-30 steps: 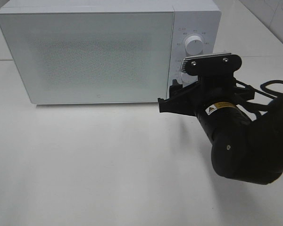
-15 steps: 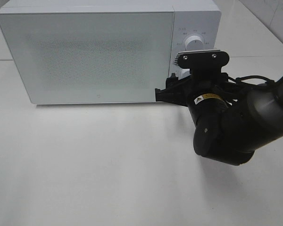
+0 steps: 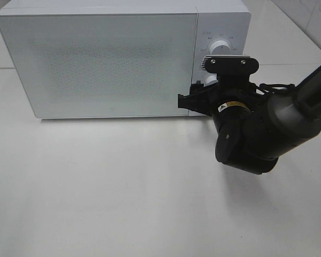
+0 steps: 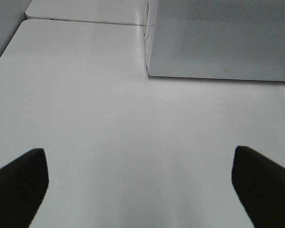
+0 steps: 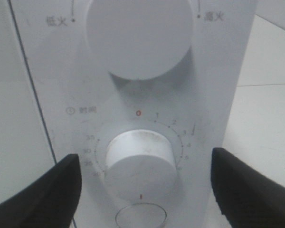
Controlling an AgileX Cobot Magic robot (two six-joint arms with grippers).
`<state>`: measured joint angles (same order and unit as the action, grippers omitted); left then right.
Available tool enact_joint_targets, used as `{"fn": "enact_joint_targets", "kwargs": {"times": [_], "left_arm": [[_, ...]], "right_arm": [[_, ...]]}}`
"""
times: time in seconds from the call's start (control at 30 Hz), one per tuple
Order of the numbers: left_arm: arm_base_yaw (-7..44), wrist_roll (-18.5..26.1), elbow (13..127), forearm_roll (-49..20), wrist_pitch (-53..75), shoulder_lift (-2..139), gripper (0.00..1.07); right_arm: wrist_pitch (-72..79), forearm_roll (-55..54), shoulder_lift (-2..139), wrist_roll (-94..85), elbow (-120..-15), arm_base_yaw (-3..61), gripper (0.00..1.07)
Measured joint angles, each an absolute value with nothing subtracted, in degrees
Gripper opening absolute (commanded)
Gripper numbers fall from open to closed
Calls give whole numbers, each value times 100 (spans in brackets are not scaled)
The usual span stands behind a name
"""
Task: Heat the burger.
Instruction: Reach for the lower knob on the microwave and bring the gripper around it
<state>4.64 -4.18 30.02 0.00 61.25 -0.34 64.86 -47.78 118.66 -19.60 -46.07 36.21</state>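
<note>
The burger is out of view; the white microwave [image 3: 101, 59] has its door shut. My right gripper [image 3: 199, 99] is at the microwave's control panel, open. In the right wrist view, my right gripper [image 5: 145, 164] has its two dark fingers [image 5: 42, 190] on either side of the lower timer knob [image 5: 140, 159], apart from it, and the knob's dial points to zero. The upper power knob [image 5: 137, 33] sits above the timer knob. My left gripper [image 4: 141, 190] is open over bare white table, with nothing between its fingers.
A round button [image 5: 140, 217] sits below the timer knob. The microwave's lower left corner [image 4: 149, 71] lies ahead of the left gripper. The white tabletop [image 3: 123, 187] stretches in front of the microwave.
My right arm has moved in toward the microwave's control panel, bringing the gripper up around the lower knob. The opening of both grippers looks unchanged.
</note>
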Motion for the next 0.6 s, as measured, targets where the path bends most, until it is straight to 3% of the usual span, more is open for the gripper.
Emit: {"fn": "enact_joint_targets", "kwargs": {"times": [0.37, 0.6], "left_arm": [[464, -418, 3002, 0, 6125, -34, 98], [464, -418, 3002, 0, 6125, -34, 98]], "right_arm": [[6251, -4526, 11958, -1902, -4750, 3484, 75], [6343, -4469, 11975, -1914, -4750, 3484, 65]]}}
